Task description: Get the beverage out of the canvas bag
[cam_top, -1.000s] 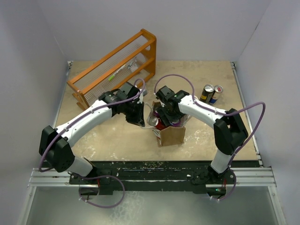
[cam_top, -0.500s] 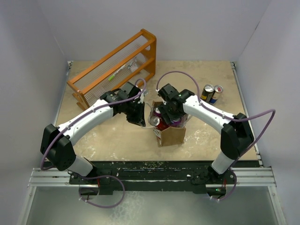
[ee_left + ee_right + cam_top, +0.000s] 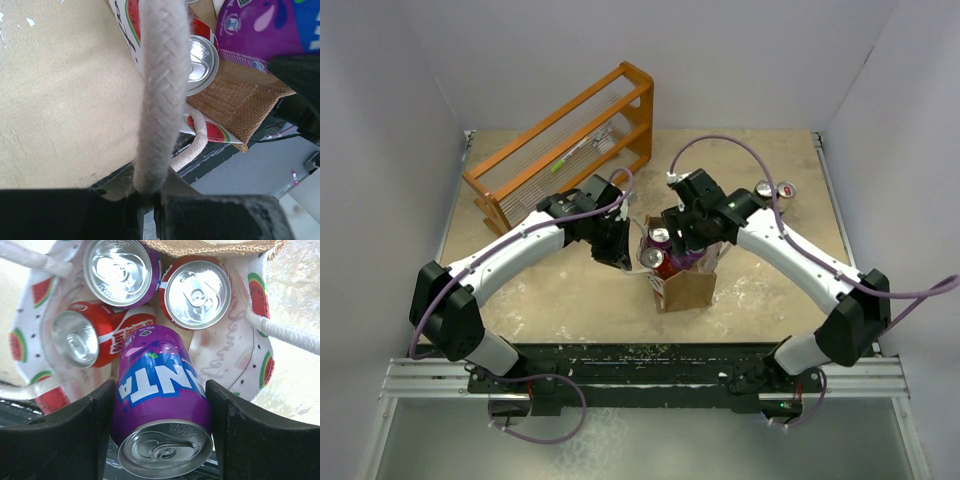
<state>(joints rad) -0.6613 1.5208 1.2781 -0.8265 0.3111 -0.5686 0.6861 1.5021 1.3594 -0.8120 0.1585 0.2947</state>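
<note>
- Orange wooden rack (image 3: pixel 570 140) stood at the far left of the table, well apart from the work and taking no part in it
- The left gripper (image 3: pixel 148 205) was pinched narrowly on a white rope handle (image 3: pixel 162 95) of the canvas bag (image 3: pixel 686 287), most likely to steady the bag and keep its mouth open for the other arm
- The bag stood at the middle of the table between the two arms, with its tan woven wall facing the bases and a watermelon-print lining showing inside
- Three cans sat inside it: a purple-sided can (image 3: pixel 118 271), an upright red can (image 3: pixel 198 293) and a tipped red can (image 3: pixel 80 337)
- The right gripper (image 3: pixel 162 437) was clamped on a purple beverage can (image 3: pixel 160 395), one finger against each side of its body
- That can hung at the bag's mouth, just above the others, so the lift looked under way but the can was not yet clear of the bag
- Two loose cans (image 3: pixel 775 190) stood near the far right edge, partly hidden by the right arm, and that looked a likely spot for setting this one down
</note>
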